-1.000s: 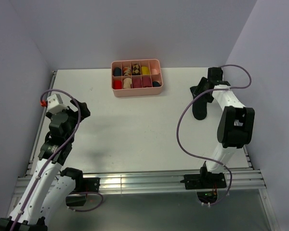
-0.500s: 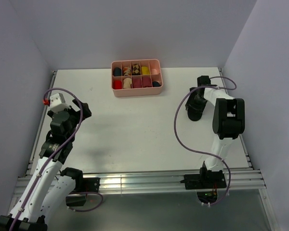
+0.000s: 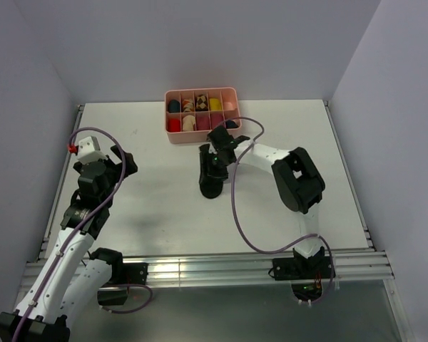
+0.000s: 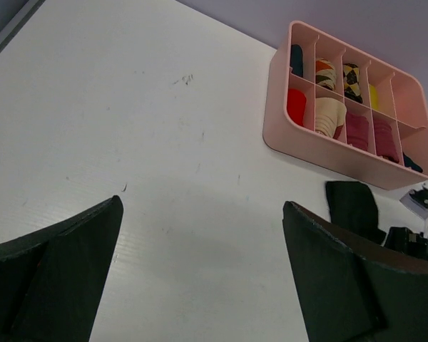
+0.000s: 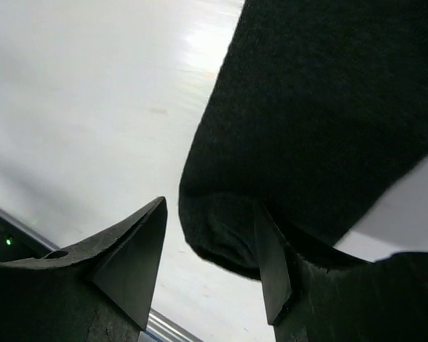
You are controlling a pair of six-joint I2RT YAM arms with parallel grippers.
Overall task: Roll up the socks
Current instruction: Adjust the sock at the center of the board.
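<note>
**Black sock brought to mid-table**

The sock [image 3: 212,177] lay stretched on the table [image 3: 150,206], just in front of the tray [image 3: 202,137]. A second before, it had been far over on the right side. It had crossed with the right arm, so it now sat within reach of both arms, which probably left it laid out for rolling, though no roll had begun.

The right gripper [image 5: 210,214] stood half spread about the sock's rounded end. One finger touched the cloth and a gap showed at the other, so whether it pinched the sock could not be told. The left gripper [image 4: 203,271] hung spread wide with nothing in it, well apart on the left.

Only this one sock showed loose. The tray's bundles were rolled socks in several colours.
</note>
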